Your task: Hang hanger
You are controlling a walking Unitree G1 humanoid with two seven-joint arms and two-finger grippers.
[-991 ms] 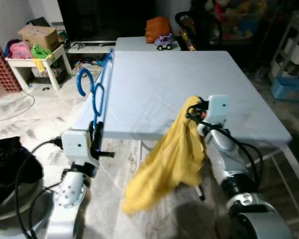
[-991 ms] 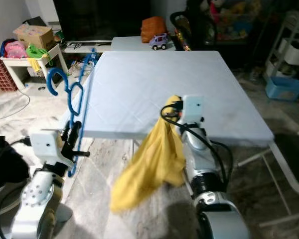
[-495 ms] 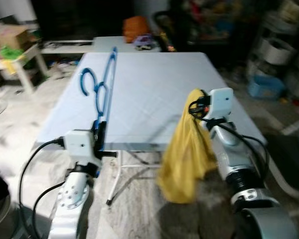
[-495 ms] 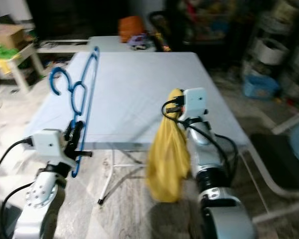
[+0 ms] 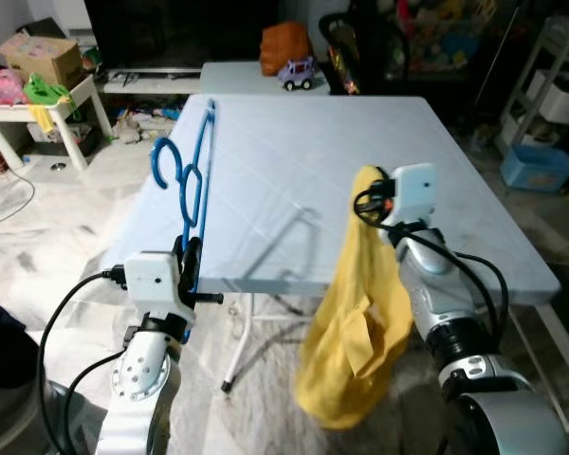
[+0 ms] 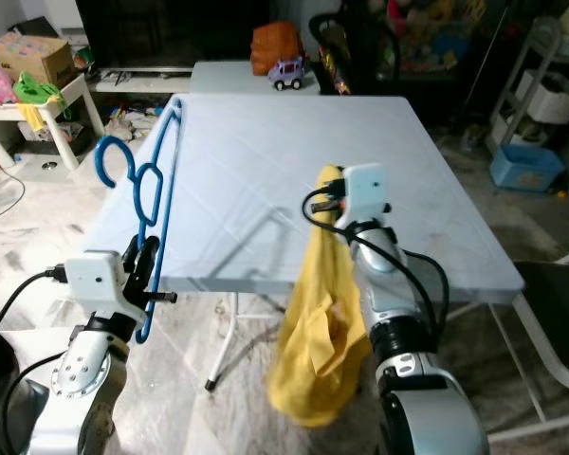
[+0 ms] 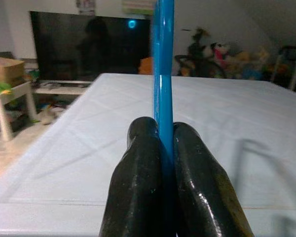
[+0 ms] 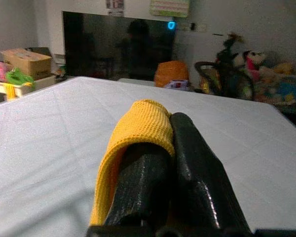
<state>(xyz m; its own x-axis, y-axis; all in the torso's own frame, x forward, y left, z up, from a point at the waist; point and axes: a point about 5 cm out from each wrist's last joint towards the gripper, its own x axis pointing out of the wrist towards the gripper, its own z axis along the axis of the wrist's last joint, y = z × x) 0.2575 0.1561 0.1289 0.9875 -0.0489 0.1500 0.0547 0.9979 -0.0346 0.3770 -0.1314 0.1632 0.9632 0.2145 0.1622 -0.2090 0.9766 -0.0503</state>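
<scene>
View swung back, sharper; my grips unchanged. Left pincer [image 5: 188,254], lower left, still pinching blue hanger [image 5: 192,180] upright over table [image 5: 303,142] edge. Right pincer [image 5: 368,194] still pinching yellow cloth [image 5: 356,332], centre-right. Nothing hung yet; cloth onto hanger likely next.

Evenly lit, sharp head views; dimmer wrist views with soft backgrounds.

You've got no text, label or number you can read here. The cardboard box [image 5: 45,59] on the white side table [image 5: 47,109] has markings, but they're too small to make out.
</scene>
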